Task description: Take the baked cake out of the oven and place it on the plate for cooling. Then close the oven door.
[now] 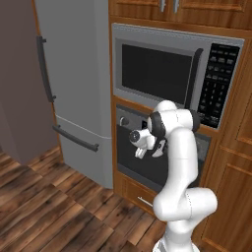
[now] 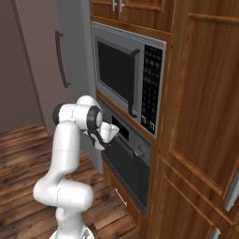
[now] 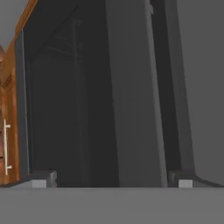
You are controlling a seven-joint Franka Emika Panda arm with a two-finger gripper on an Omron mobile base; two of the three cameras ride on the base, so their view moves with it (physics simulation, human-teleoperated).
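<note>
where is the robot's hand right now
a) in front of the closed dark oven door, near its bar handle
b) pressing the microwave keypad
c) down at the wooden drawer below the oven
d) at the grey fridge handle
a: the open hand sits in front of the closed dark grey oven door, and the hand view shows the door's grey bar handle running between the two spread fingertips.
</note>
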